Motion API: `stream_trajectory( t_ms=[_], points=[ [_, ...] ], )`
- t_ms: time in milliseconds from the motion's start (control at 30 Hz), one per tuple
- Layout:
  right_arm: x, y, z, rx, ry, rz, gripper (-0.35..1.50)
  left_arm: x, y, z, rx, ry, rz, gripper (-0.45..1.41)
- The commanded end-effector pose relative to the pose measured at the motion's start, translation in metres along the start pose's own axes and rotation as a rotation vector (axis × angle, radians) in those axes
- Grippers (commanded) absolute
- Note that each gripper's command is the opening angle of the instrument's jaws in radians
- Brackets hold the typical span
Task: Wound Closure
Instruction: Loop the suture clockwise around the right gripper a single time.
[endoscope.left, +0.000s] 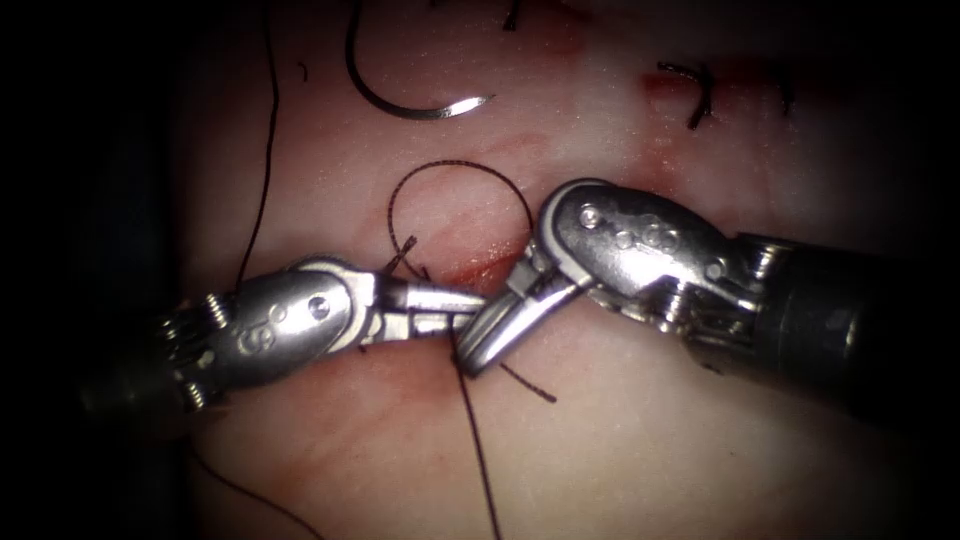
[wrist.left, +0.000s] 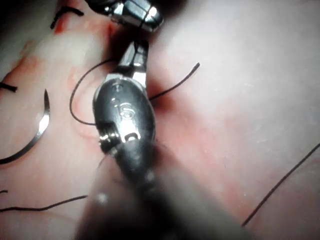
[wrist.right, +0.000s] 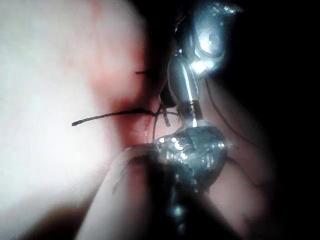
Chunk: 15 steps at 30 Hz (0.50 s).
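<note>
The curved needle (endoscope.left: 400, 100) lies free on the tissue (endoscope.left: 640, 440) at the far side, left of the cut (endoscope.left: 480, 268), held by neither tool; it also rests flat on the tissue (wrist.left: 240, 100) as the needle (wrist.left: 40, 130). My left tool (endoscope.left: 470, 303) comes in from the left, its jaws shut on the thread (endoscope.left: 478, 450) at the cut. My right tool (endoscope.left: 472, 362) angles down and left, its jaws closed on the same strand, which runs toward the near edge. A thread loop (endoscope.left: 460, 168) arcs above both tools. The tools' tips nearly touch.
A short cut end of thread (endoscope.left: 530, 385) lies just right of the right tool's tips. Earlier stitches (endoscope.left: 700, 90) sit at the far right along the cut. A long strand (endoscope.left: 268, 130) runs down the left side. Red fluid (endoscope.left: 470, 270) stains the cut.
</note>
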Motion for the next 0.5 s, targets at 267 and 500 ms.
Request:
stream_trajectory(
  t_ms=[267, 500],
  points=[
    [0.0037, -0.0037, -0.0070, -0.086, 0.055, 0.001, -0.35, 0.0027, 0.0005, -0.0020, 0.126, -0.051, 0.017, -0.35],
    [0.0011, -0.0070, -0.0071, -0.066, 0.030, -0.015, -0.35, 0.0066, -0.0028, -0.0046, 0.273, -0.082, 0.081, -0.35]
  ],
)
